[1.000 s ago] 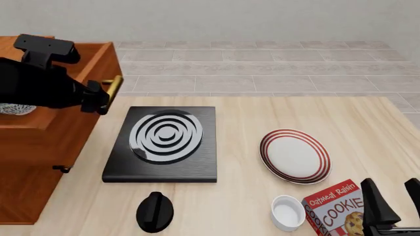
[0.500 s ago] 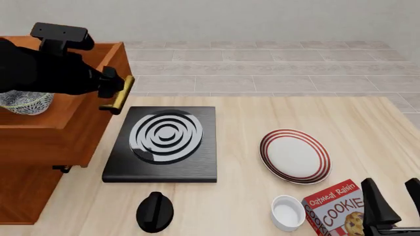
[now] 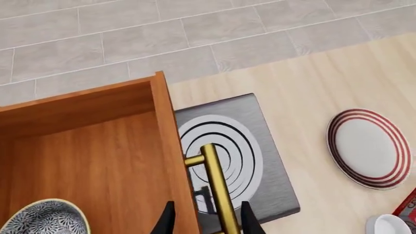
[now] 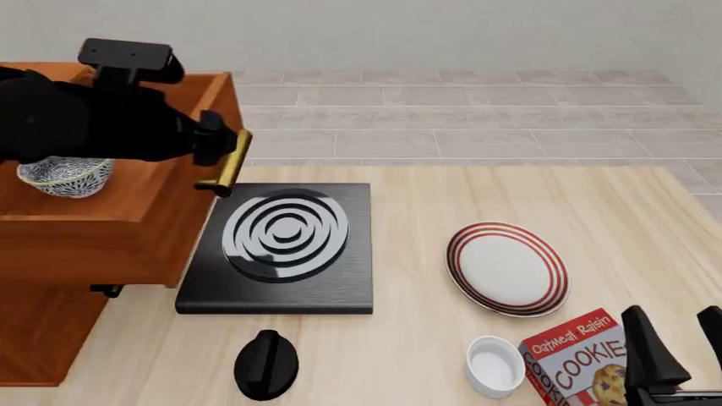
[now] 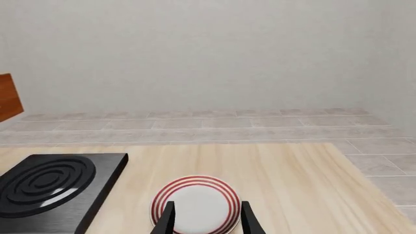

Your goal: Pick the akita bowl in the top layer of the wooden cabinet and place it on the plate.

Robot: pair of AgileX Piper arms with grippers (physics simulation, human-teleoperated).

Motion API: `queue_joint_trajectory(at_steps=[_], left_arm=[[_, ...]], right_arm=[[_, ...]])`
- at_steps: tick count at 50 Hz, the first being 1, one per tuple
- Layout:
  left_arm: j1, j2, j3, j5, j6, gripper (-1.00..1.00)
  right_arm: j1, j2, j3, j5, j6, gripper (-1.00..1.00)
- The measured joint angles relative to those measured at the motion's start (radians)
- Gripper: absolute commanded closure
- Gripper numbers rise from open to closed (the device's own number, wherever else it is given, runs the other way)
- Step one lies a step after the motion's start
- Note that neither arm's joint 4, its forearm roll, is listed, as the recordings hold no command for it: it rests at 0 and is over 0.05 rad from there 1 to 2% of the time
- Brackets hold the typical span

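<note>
With left gripper [image 4: 221, 144] open around brass bar handle [image 4: 232, 164], top layer [image 4: 169, 199] of wooden cabinet [image 4: 34, 338] pulled further out than a second ago, exposing akita bowl [image 4: 66, 177] inside, ready for picking; plate [image 4: 508, 269] bare; right gripper [image 4: 677, 351] parted, idle.

Grey tiled floor [image 4: 451, 118], pale wall [image 4: 451, 34]

The left gripper [image 4: 222, 150] is open around the brass handle [image 4: 232, 165] of the top layer [image 4: 135, 224], akita bowl [image 4: 66, 176] inside.
</note>
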Motion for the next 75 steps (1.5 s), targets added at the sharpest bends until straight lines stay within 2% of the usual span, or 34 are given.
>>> queue_joint_trajectory(at_steps=[18,27,36,52,60,75], left_arm=[[-0.021,0.004,-0.001,-0.011,-0.059,-1.0],[-0.021,0.014,-0.022,0.011,-0.06,-1.0],[-0.017,0.035,-0.073,0.037,-0.026,-1.0],[-0.013,0.05,-0.221,0.09,0.068,-1.0],[-0.002,0.053,-0.259,0.118,0.088,-1.0],[0.088,0.066,-0.322,0.193,0.118,-1.0]], right_arm=[[-0.001,0.0,-0.001,0.0,0.002,-1.0],[-0.001,0.0,0.0,0.0,0.002,-1.0],[0.001,0.0,0.0,0.0,0.001,-1.0],[0.003,0.0,0.002,-0.002,-0.003,-1.0],[0.004,0.0,0.002,-0.003,-0.004,-1.0],[0.005,0.0,0.0,-0.004,-0.004,-1.0]])
